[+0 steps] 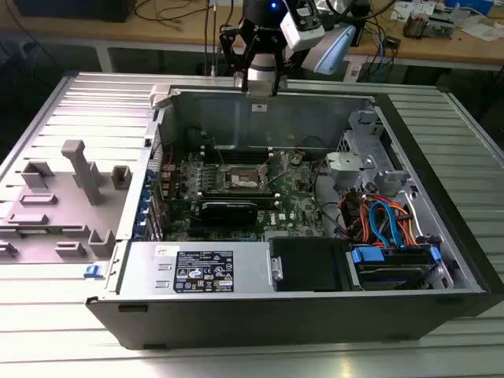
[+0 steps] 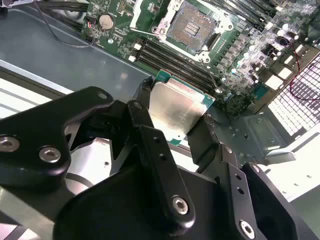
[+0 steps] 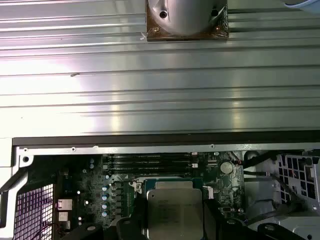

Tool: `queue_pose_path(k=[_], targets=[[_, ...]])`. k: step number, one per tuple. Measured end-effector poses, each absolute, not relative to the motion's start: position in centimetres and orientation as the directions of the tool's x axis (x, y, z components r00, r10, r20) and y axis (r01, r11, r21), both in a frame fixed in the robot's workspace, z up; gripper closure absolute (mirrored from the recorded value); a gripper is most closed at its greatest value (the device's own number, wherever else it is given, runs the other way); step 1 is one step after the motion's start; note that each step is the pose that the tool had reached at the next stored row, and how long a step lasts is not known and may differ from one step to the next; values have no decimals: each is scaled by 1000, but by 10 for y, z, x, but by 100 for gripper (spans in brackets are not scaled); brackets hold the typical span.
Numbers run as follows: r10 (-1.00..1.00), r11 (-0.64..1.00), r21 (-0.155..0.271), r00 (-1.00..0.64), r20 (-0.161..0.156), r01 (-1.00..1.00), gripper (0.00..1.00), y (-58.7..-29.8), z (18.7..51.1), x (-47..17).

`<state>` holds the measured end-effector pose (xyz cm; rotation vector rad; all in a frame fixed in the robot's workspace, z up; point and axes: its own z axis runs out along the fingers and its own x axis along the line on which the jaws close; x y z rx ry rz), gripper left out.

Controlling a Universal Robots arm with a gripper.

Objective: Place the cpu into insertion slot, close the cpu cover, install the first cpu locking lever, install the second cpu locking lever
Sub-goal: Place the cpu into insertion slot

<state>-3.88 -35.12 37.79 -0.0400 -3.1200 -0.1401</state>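
My gripper (image 1: 260, 88) hangs over the rear wall of the open computer case (image 1: 126, 315), shut on the cpu (image 2: 177, 107). The chip is a flat square with a silvery top and a green edge, pinched between two black fingers (image 2: 142, 107). In the first wrist view the cpu (image 3: 172, 207) sits between the same fingers (image 3: 212, 220), above the green motherboard (image 3: 115, 195). The insertion slot (image 2: 192, 22) lies uncovered with its dark contact field bare, well apart from the chip. In the exterior view the insertion slot (image 1: 246, 179) is at the board's middle. A silver frame piece, probably the cpu cover (image 2: 146, 14), stands along one side of the slot.
Long black memory slots (image 2: 170, 57) and a round coin battery (image 2: 105, 20) flank the slot. The case also holds a power supply (image 1: 197, 272), orange and blue cables (image 1: 386, 220) and a drive cage (image 1: 354, 165). Grey plastic fixtures (image 1: 63, 197) stand at the exterior view's left.
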Motion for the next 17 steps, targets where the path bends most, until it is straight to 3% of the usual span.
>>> queue_pose_path(k=[17], targets=[[51, 995, 89, -999, 19, 52, 45, -357, 378, -39]])
